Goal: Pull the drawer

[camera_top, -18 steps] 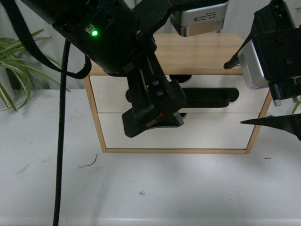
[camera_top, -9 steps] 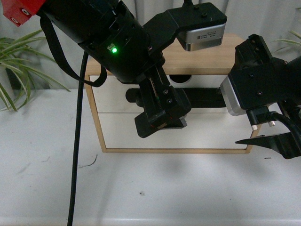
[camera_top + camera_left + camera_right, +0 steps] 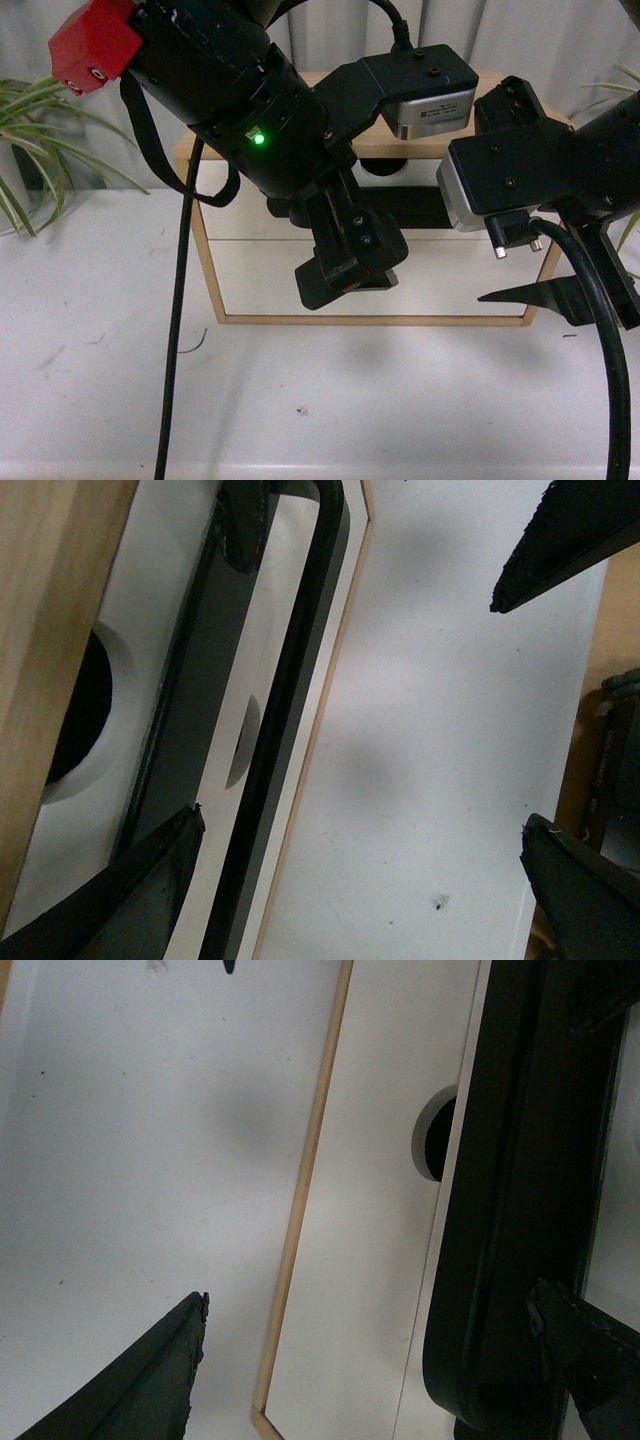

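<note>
The drawer (image 3: 235, 208) is the upper of two in a light wood cabinet (image 3: 208, 265); its white front sits flush. Its long black bar handle (image 3: 430, 205) and half-round notch (image 3: 385, 170) show between my arms. My left gripper (image 3: 350, 275) hangs open in front of the cabinet's middle. In the left wrist view the handle (image 3: 290, 710) runs beside one finger (image 3: 140, 890), the other finger (image 3: 585, 890) is over the table, and the notch (image 3: 85, 710) shows. My right gripper (image 3: 560, 292) is open at the cabinet's right end. In the right wrist view one finger (image 3: 590, 1360) overlaps the handle (image 3: 500, 1210).
Below is a white-fronted drawer with no handle (image 3: 455, 288). The cabinet stands on a white table (image 3: 300, 400). A black cable (image 3: 175, 350) hangs down on the left. Plant leaves (image 3: 30, 130) reach in from the left, and a few more leaves (image 3: 625, 80) from the right.
Both arms have shifted. The left arm and its gripper slid a little right and down in front of the cabinet. The right arm came in leftward, covering the cabinet's right end.
</note>
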`<state>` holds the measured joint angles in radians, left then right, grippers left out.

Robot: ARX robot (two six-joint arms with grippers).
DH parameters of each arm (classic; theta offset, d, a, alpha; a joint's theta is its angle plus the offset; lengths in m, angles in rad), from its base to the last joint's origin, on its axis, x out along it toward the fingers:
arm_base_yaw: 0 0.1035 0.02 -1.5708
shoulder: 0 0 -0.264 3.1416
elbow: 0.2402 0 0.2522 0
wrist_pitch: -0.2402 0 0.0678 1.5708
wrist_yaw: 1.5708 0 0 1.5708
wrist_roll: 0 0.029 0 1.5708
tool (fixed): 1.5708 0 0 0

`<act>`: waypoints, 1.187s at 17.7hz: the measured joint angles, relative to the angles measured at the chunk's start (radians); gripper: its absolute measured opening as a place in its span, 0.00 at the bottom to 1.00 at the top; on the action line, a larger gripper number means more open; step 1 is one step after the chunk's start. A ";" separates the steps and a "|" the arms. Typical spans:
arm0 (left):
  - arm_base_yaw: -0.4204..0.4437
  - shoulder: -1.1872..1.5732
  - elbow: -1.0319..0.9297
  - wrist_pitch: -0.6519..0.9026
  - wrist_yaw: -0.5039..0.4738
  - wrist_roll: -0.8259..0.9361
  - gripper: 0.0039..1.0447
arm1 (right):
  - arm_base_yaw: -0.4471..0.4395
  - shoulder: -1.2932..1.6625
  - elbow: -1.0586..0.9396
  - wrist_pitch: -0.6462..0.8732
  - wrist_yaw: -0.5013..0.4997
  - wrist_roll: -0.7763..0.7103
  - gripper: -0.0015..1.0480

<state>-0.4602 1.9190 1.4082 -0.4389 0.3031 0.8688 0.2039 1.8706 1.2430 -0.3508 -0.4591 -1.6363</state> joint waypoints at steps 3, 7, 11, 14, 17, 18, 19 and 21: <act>-0.001 0.015 0.000 0.010 -0.005 0.003 0.94 | 0.012 0.014 0.000 0.013 0.001 0.007 0.94; -0.005 0.037 0.000 0.011 -0.003 0.004 0.94 | 0.020 0.037 -0.017 0.043 0.003 0.014 0.94; -0.016 0.055 -0.002 0.022 0.002 0.004 0.94 | 0.020 0.057 -0.040 0.082 0.003 0.016 0.94; -0.022 0.063 -0.010 0.038 0.004 0.005 0.94 | 0.025 0.070 -0.055 0.120 0.005 0.016 0.94; -0.026 0.071 -0.012 0.051 0.004 0.009 0.94 | 0.025 0.071 -0.055 0.118 0.007 0.015 0.94; -0.027 0.072 -0.013 0.055 0.003 0.009 0.94 | 0.025 0.071 -0.055 0.119 0.010 0.015 0.94; -0.027 0.075 -0.013 0.060 0.004 0.009 0.94 | 0.025 0.072 -0.055 0.119 0.010 0.015 0.94; -0.031 0.085 -0.013 0.068 0.003 0.010 0.94 | 0.025 0.072 -0.056 0.120 0.010 0.014 0.94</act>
<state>-0.4908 2.0037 1.3956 -0.3706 0.3065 0.8783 0.2291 1.9423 1.1873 -0.2306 -0.4496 -1.6218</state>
